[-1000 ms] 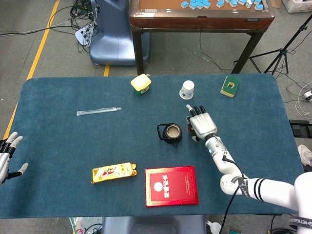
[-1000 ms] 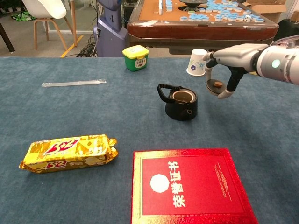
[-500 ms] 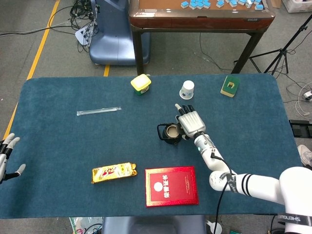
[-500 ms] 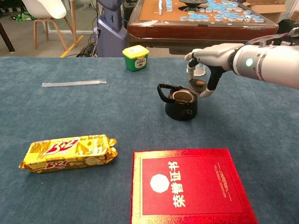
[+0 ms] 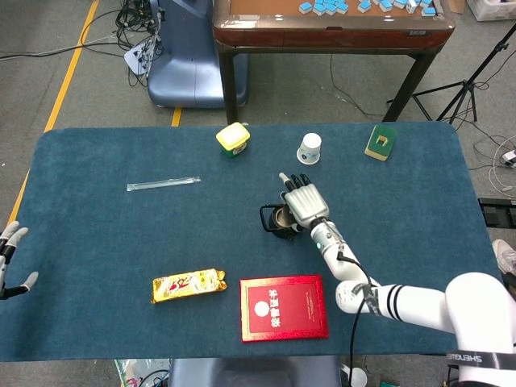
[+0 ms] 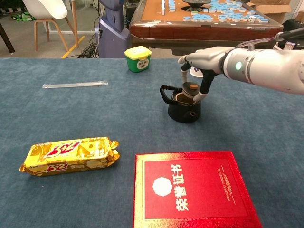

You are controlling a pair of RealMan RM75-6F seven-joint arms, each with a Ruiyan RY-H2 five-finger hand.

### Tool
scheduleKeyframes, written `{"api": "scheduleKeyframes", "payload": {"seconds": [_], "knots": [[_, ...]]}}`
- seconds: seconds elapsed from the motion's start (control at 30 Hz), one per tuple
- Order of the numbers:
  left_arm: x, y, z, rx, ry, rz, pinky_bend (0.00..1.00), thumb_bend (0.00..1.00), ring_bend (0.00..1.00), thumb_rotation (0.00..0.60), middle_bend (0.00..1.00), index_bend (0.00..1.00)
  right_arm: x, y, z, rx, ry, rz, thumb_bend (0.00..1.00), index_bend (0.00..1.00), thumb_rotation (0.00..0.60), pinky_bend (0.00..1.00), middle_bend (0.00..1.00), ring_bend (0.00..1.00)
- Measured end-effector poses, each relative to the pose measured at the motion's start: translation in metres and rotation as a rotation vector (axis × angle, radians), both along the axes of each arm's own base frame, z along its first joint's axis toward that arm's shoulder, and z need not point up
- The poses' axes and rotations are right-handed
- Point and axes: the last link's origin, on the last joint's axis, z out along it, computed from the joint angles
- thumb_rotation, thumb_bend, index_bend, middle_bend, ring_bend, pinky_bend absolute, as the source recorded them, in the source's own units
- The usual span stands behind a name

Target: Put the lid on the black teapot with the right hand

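The black teapot (image 6: 183, 108) stands mid-table, its handle pointing left; in the head view the teapot (image 5: 278, 223) is partly hidden under my hand. My right hand (image 6: 198, 61) hovers right above its opening and pinches the small round lid (image 6: 190, 89) between thumb and fingers, the lid tilted just over the rim. From above, the right hand (image 5: 301, 202) covers only the right part of the pot's mouth. My left hand (image 5: 10, 260) rests at the table's far left edge, fingers spread, holding nothing.
A red booklet (image 6: 190, 189) lies near the front, a yellow snack pack (image 6: 70, 154) to its left. Behind the pot are a green-yellow jar (image 6: 137, 58), a white paper cup (image 5: 310, 148), a green sponge (image 5: 380, 142) and a wrapped straw (image 6: 74, 85).
My right hand carried the lid leftward from beside the teapot to directly over its opening. The left hand drifted slightly left at the table edge.
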Motion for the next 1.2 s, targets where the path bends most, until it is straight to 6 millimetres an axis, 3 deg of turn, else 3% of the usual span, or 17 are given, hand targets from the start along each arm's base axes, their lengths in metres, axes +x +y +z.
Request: {"api": "scheduleKeyframes", "payload": {"seconds": [1.2], "knots": [[-0.0076,-0.0052,0.0045,0.016,-0.021,0.006,0.00,0.30,0.00,0.600,0.00,0.09,0.0042,-0.0009,-0.0094,0.016,0.025,0.008,0.23,0.39,0.600,0.00,0.00,0.00]]}}
